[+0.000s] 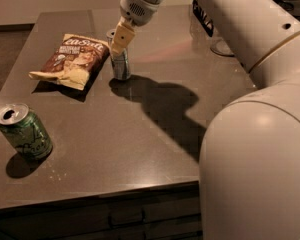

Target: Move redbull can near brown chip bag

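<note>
Arm angled down — hand clasps redbull can beside brown chip bag.

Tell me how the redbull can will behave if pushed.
Tall and slim, the redbull can probably tips easily if pushed high, where the claw grips it. Its smooth metal likely slides on the table. Lying down, it would roll.

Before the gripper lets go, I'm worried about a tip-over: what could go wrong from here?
The gripper holds the slim can near its top; a crooked release might tip it. The can stands close beside the chip bag, so sliding it closer could snag or shove the bag.
</note>
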Motion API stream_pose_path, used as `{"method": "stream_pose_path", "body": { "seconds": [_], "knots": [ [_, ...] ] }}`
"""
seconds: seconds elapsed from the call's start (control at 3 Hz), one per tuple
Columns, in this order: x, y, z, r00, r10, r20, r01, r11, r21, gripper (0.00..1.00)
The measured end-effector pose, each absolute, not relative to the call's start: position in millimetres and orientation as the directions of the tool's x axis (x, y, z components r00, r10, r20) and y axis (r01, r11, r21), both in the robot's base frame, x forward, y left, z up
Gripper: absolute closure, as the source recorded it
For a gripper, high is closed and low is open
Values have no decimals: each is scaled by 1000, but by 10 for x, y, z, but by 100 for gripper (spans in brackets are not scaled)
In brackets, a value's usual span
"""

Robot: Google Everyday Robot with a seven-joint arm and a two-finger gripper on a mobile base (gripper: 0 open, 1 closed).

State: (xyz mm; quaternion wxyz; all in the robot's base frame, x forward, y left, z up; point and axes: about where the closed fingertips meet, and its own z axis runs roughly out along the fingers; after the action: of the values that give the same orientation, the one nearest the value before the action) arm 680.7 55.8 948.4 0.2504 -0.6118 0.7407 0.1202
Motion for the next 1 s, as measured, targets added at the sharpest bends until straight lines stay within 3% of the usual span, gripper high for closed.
{"method": "stream_pose_path", "body": {
  "seconds": [1.0],
  "knots": [
    [6914,778,9381,-171,-815,-554,-958,268,-99,30]
  ]
}}
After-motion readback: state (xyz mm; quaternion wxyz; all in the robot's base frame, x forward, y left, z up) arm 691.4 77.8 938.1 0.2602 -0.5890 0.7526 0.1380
